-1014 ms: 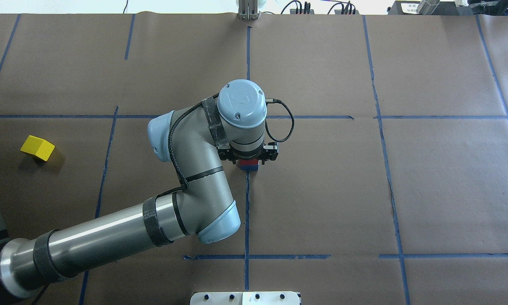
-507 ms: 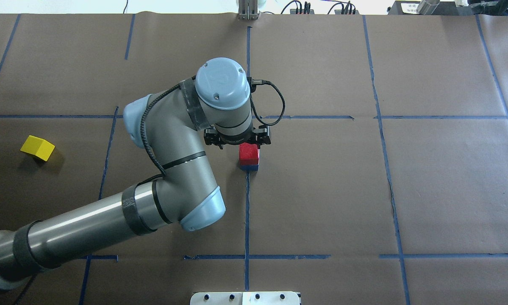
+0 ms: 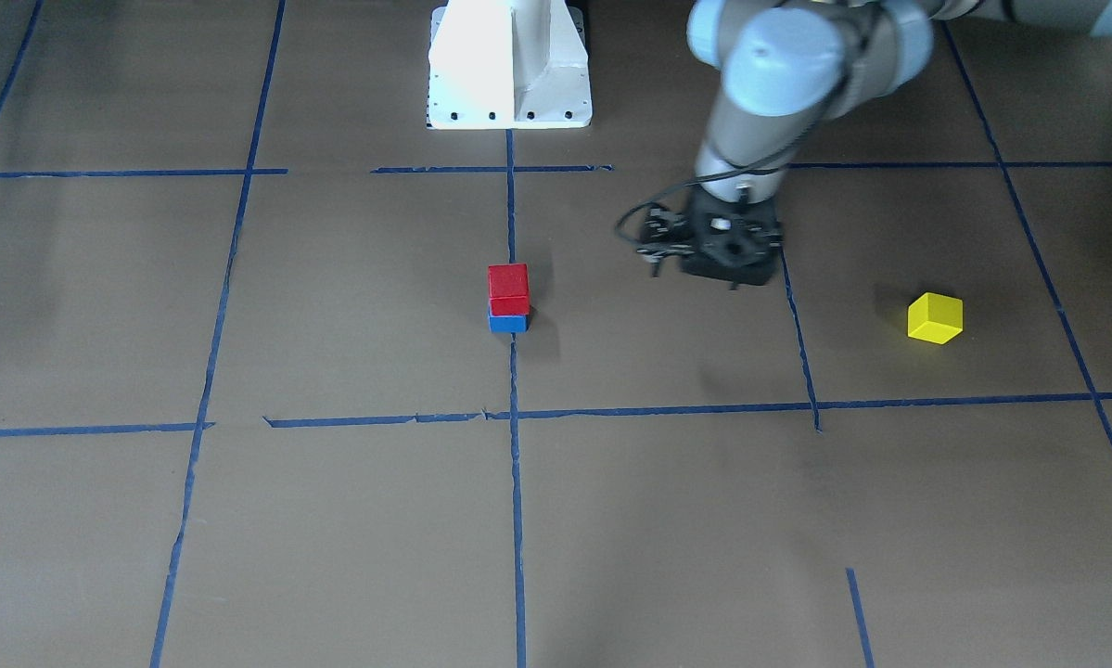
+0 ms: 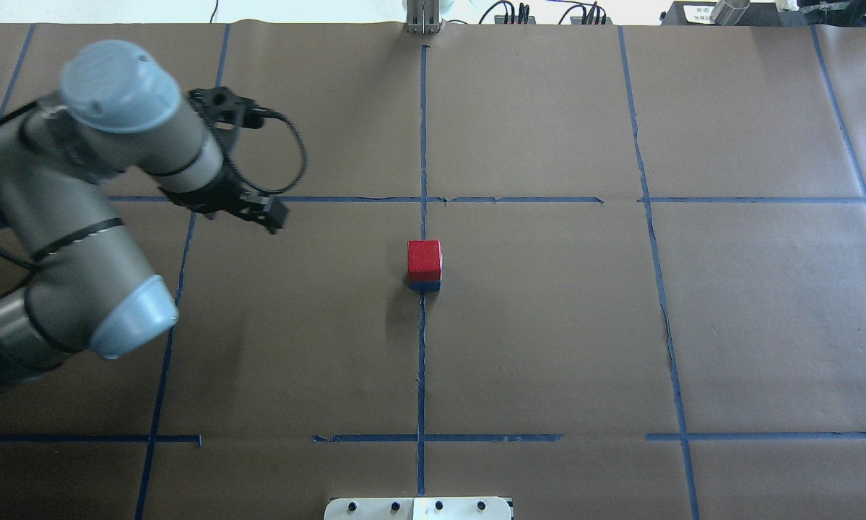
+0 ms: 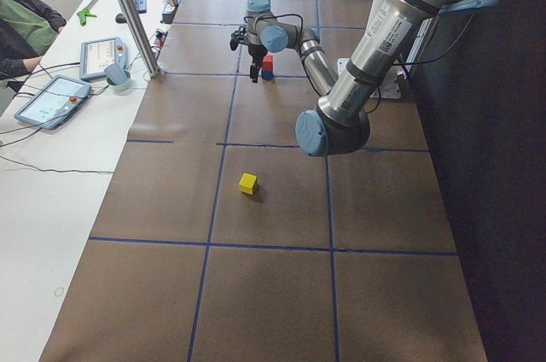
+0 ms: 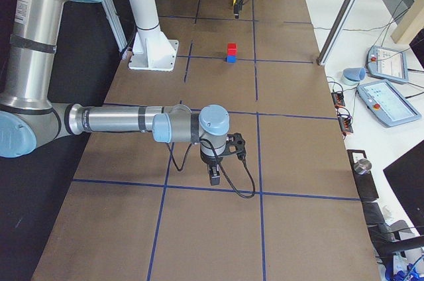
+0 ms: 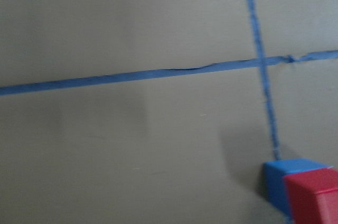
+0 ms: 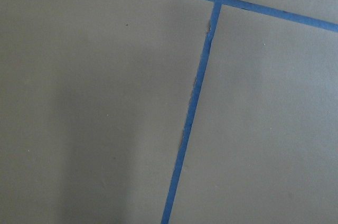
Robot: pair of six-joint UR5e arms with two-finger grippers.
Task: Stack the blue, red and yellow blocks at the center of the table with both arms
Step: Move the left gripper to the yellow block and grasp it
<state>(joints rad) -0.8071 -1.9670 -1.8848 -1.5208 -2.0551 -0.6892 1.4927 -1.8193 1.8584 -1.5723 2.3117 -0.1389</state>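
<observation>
Nearest the left end edge of the tabletop (image 3: 101,520) lies the yellow block (image 3: 935,318), alone, about midway between the robot's edge and the operators' edge. The arm hides it in the overhead view. It is a cube, so it has no long axis. It sits turned against the blue tape lines (image 3: 516,482), with one corner toward the operators' edge.

Next in from that edge hangs the left end effector (image 3: 727,252), raised off the tabletop and pointing down, between the yellow block and the centre. No block shows in it. Its jaws stand wide open, though its wrist view shows no fingers. From it the yellow block lies almost straight toward the left end edge, well apart.

At the centre, on the middle tape line, the red block (image 3: 508,287) rests on the blue block (image 3: 507,323), and nothing touches them. With two of the three stacked, the yellow one is what remains.

Farthest, toward the right end edge, the right end effector (image 6: 213,173) hangs raised over bare tabletop. It shows only in a side view, so I cannot tell its opening. The left arm is much the nearer to the yellow block, so the pick likely falls to it. Its wrist would probably need turning to meet the cube's flat faces.
</observation>
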